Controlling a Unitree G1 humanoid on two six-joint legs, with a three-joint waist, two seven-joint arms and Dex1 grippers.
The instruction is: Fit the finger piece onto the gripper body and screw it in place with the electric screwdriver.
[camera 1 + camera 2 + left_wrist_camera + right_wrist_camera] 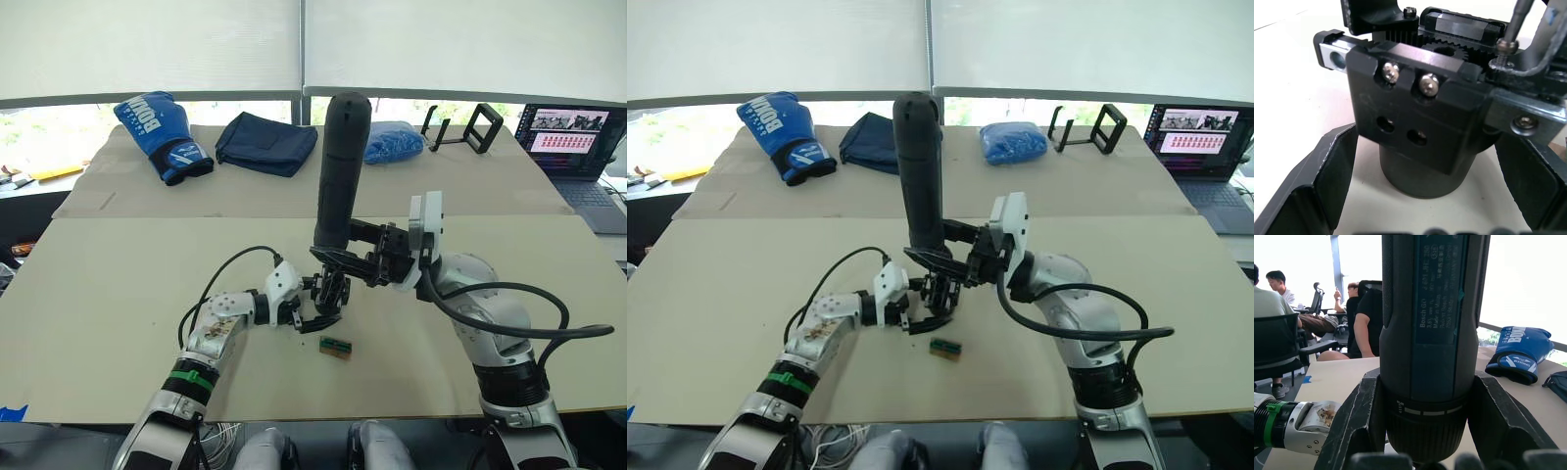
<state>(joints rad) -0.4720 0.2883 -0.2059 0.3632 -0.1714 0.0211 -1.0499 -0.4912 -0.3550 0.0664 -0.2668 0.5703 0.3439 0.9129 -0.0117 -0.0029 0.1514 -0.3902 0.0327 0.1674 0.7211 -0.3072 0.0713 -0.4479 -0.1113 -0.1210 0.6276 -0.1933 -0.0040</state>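
Nearest the camera, a small green-and-brown block (pixel 336 347) lies alone on the pale tabletop (pixel 98 323) at lower centre of the head view, just below both grippers. Just above it, the left gripper (pixel 315 323) has its two black fingers spread on either side of the round base of the small black gripper body (pixel 1422 122), with gaps showing between fingers and base in the left wrist view. At centre frame, the right gripper (pixel 328 257) is clamped around the lower end of the long, thick black electric screwdriver (pixel 339 166), held nearly upright with its rounded end toward the top of the frame. Its thin metal bit (pixel 1515 19) meets a screw head on top of the gripper body. Along the table's far edge, upper left to upper right, sit a blue boxing glove (pixel 162 134), a folded navy cloth (pixel 265 142), a crumpled blue bag (pixel 394 141) and an open laptop (pixel 573 147).
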